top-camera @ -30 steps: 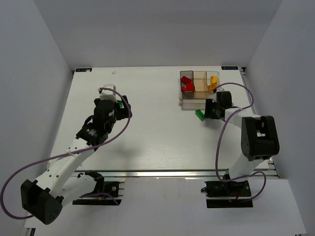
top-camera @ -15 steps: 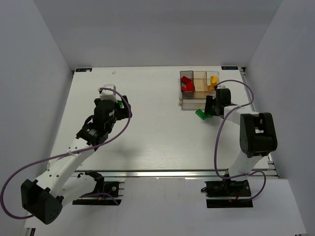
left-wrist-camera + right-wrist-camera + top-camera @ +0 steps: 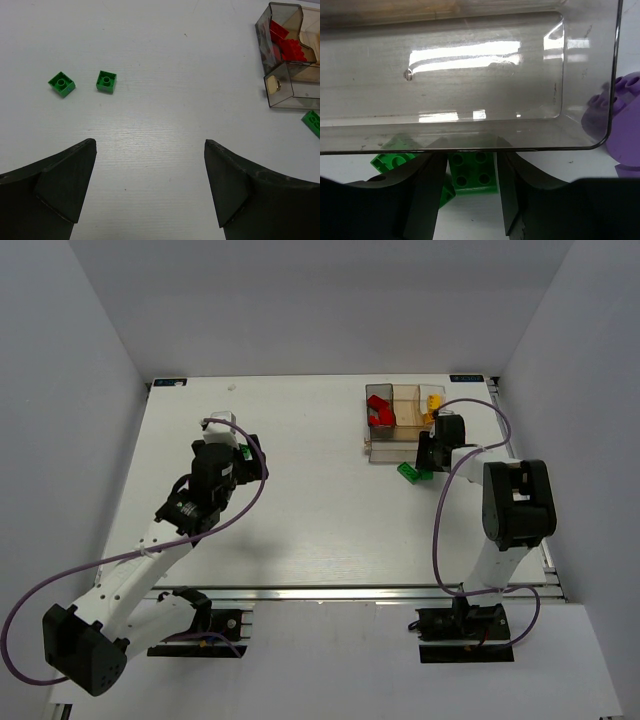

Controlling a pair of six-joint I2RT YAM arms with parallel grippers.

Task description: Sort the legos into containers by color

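Note:
The containers [image 3: 403,420] stand at the back right, with red legos [image 3: 378,412] in the left bin and yellow legos [image 3: 433,405] in the right bin. My right gripper [image 3: 428,455] is low against the front tray [image 3: 470,75]. In the right wrist view it [image 3: 470,195] is part open around a green lego [image 3: 471,172] that rests on the table. A second green lego [image 3: 390,162] lies just left of it and also shows in the top view [image 3: 408,472]. My left gripper [image 3: 150,190] is open and empty at mid-left, and shows in the top view [image 3: 235,445].
Two green legos [image 3: 62,83] [image 3: 106,81] lie on the table ahead of my left gripper. A purple lego [image 3: 622,117] sits just right of the tray's corner. White walls enclose the table on three sides.
My right gripper has moved a little closer to the front tray, and the green lego beside it shifted slightly with it. The left arm has not moved.

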